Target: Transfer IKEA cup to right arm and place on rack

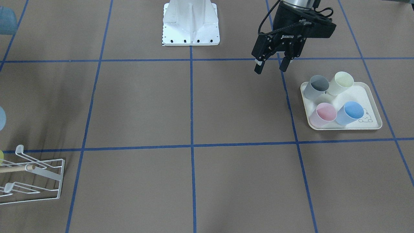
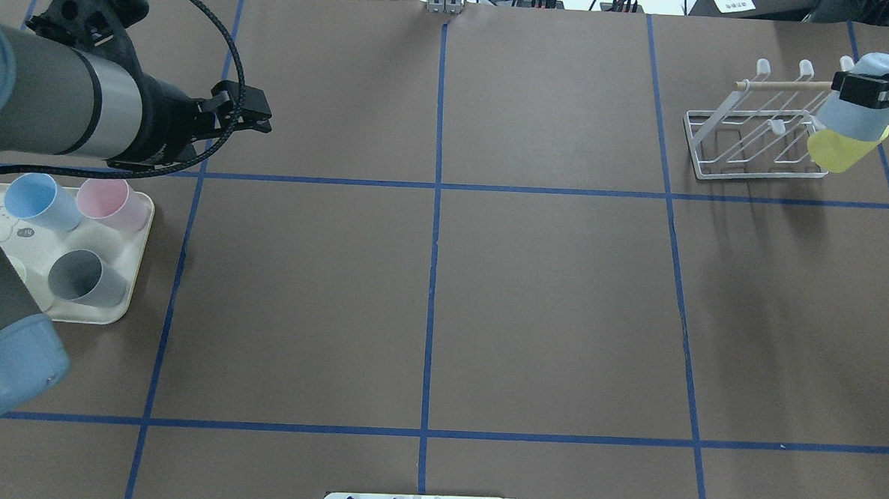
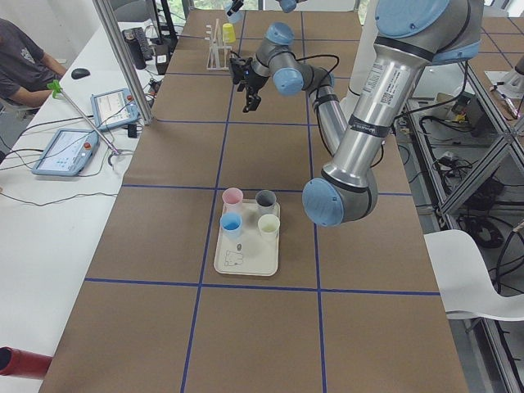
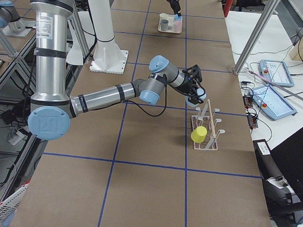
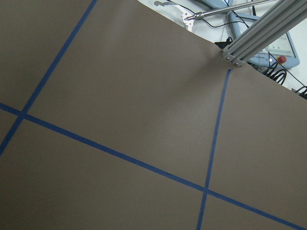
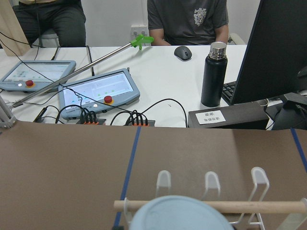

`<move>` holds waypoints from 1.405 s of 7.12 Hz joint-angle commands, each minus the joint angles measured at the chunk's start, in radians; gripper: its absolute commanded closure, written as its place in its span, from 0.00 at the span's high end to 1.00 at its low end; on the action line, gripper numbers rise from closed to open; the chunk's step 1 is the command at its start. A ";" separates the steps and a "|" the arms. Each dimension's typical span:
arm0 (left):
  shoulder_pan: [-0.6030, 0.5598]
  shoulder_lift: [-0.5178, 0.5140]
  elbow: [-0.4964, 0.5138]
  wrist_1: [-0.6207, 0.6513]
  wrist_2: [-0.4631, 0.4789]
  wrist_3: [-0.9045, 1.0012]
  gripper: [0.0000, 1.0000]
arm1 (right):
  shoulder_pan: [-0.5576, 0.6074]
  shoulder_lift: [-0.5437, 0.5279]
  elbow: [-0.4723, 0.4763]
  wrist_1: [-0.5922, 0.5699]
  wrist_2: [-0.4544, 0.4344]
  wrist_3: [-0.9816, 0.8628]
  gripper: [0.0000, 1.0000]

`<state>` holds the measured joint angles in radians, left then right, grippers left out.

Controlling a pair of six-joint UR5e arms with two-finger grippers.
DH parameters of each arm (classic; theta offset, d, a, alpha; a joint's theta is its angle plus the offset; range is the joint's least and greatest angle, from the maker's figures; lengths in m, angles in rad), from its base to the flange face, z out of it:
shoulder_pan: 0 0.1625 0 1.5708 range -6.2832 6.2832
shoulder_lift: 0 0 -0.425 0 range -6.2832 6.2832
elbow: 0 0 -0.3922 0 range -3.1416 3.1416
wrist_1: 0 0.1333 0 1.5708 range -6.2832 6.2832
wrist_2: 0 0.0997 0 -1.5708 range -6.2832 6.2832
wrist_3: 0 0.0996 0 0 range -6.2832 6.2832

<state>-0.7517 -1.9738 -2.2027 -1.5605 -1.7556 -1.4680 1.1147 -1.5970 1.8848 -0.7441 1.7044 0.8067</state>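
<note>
Above the rack (image 2: 755, 174), blue cup (image 2: 855, 121) in right tool (image 2: 875, 88)

Brown paper worktop (image 2: 547, 306) gridded with blue tape lines (image 2: 429, 301)
Cream rabbit-print plastic tray (image 1: 367, 98); white wire rack (image 2: 759, 175); yellow plastic cup (image 2: 839, 153); pale-blue plastic cup (image 2: 859, 117)

The overhead camera looks forward and down from behind the robot over the whole table (image 2: 547, 299), with the rack (image 2: 753, 132) far right and the tray (image 2: 138, 255) left. The front-facing camera looks steeply back, so both appear on opposite sides. The side cameras look along the table from high at either end. The left wrist camera sits close over tape lines (image 5: 120, 155). The right wrist camera looks past the blue cup (image 6: 180, 213) and rack toward a desk (image 6: 158, 86).
</note>
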 commanded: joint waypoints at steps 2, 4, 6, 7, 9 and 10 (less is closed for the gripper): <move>-0.029 0.041 -0.009 0.007 -0.031 0.054 1.00 | -0.041 0.049 -0.084 0.002 -0.123 -0.024 0.00; -0.028 0.041 -0.005 0.007 -0.031 0.055 1.00 | -0.042 0.064 -0.124 0.006 -0.138 -0.047 0.00; -0.028 0.041 -0.002 0.005 -0.031 0.058 1.00 | -0.045 0.069 -0.142 0.009 -0.137 -0.049 0.00; -0.029 0.041 0.000 0.005 -0.033 0.058 1.00 | -0.046 0.077 -0.156 0.011 -0.137 -0.049 0.00; -0.028 0.041 0.003 0.005 -0.033 0.058 1.00 | -0.046 0.098 -0.191 0.012 -0.137 -0.060 0.00; -0.028 0.041 0.003 0.004 -0.033 0.058 1.00 | -0.046 0.101 -0.202 0.012 -0.140 -0.076 0.00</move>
<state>-0.7795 -1.9328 -2.2004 -1.5558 -1.7886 -1.4098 1.0693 -1.5025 1.6980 -0.7320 1.5670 0.7468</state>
